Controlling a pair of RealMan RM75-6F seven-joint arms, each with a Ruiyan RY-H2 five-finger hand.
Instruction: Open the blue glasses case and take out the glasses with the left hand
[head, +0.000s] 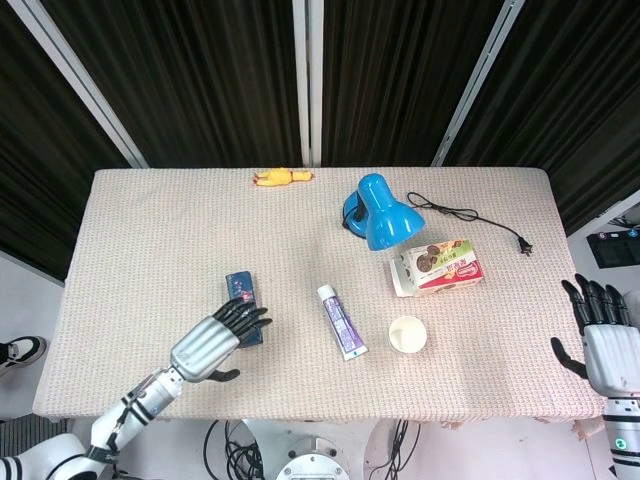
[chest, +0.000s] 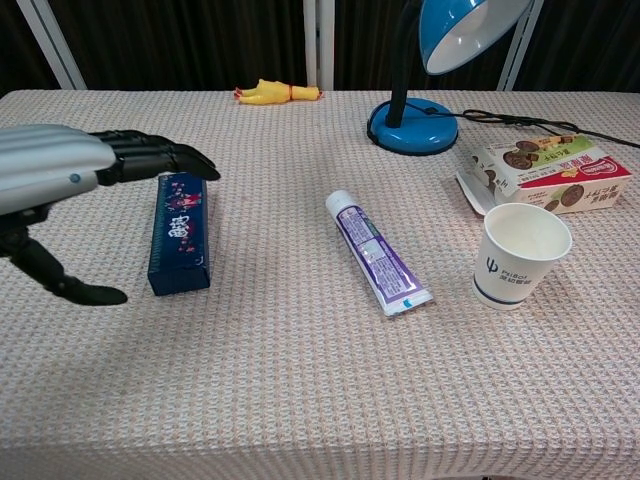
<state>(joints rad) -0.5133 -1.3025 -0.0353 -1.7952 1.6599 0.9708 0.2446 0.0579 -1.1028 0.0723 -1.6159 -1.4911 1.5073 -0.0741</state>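
Observation:
The blue glasses case (head: 243, 290) (chest: 179, 231) lies closed on the table, left of centre, with a floral print on its lid. My left hand (head: 215, 341) (chest: 70, 178) hovers over the case's near end with fingers spread and nothing in them; its fingertips hide part of the case in the head view. In the chest view the hand sits just left of the case, thumb low. My right hand (head: 605, 340) stays open beyond the table's right edge, away from everything. The glasses are not visible.
A toothpaste tube (head: 341, 321) (chest: 377, 252) lies at centre, a paper cup (head: 407, 334) (chest: 518, 254) to its right. A snack box (head: 440, 266), a blue desk lamp (head: 380, 212) with cord, and a yellow toy (head: 281, 177) sit further back.

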